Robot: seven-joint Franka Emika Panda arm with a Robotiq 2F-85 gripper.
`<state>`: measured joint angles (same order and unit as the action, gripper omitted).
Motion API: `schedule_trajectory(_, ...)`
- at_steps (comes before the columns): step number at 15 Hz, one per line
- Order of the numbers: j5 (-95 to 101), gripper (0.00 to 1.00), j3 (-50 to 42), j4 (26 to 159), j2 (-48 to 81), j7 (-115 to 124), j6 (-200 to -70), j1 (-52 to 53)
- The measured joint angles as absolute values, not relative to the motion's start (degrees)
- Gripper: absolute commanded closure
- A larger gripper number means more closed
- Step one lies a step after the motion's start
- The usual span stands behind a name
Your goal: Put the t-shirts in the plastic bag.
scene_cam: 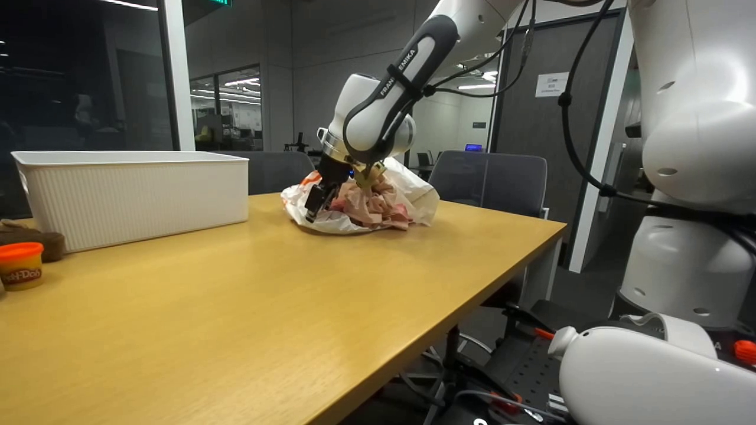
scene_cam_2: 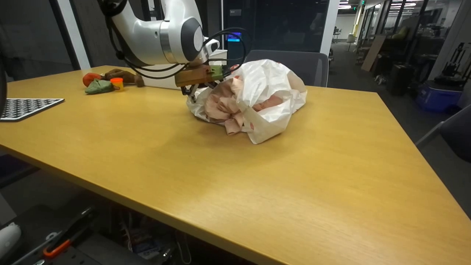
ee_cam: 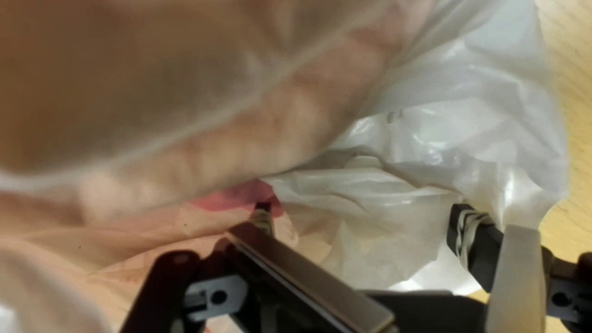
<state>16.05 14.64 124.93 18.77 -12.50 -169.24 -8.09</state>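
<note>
The plastic bag [scene_cam: 416, 183] is white, thin and crumpled. It lies on the table in both exterior views [scene_cam_2: 270, 79]. Pinkish-beige cloth [scene_cam: 378, 203], the t-shirts, is bunched at the bag's mouth and partly inside it [scene_cam_2: 222, 103]. I cannot tell how many shirts there are. My gripper [scene_cam: 319, 203] points down at the bag's edge beside the cloth; it also shows in an exterior view [scene_cam_2: 193, 94]. In the wrist view the gripper [ee_cam: 363, 210] is open, its fingers apart over the white plastic [ee_cam: 462, 125]. Blurred cloth [ee_cam: 222, 171] fills the upper left, near the left finger.
A white ribbed bin [scene_cam: 139, 198] stands on the table [scene_cam: 266, 295]. Near it are an orange-lidded tub [scene_cam: 20, 268], a brown soft item [scene_cam_2: 125, 76], a green item [scene_cam_2: 99, 86] and a red one [scene_cam_2: 91, 78]. A patterned board [scene_cam_2: 31, 108] lies at the table's edge. Chairs [scene_cam: 487, 180] stand behind.
</note>
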Motion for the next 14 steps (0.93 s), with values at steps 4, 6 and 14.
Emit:
schedule_trajectory(4,15.94,0.66,11.66,124.86,19.88,-12.90,-174.22,-5.53)
schedule_trajectory(6,15.94,0.81,10.44,124.86,20.11,-13.00,-176.09,-4.65)
schedule_trajectory(14,15.93,1.00,8.17,125.16,19.60,-12.98,-177.06,-3.53)
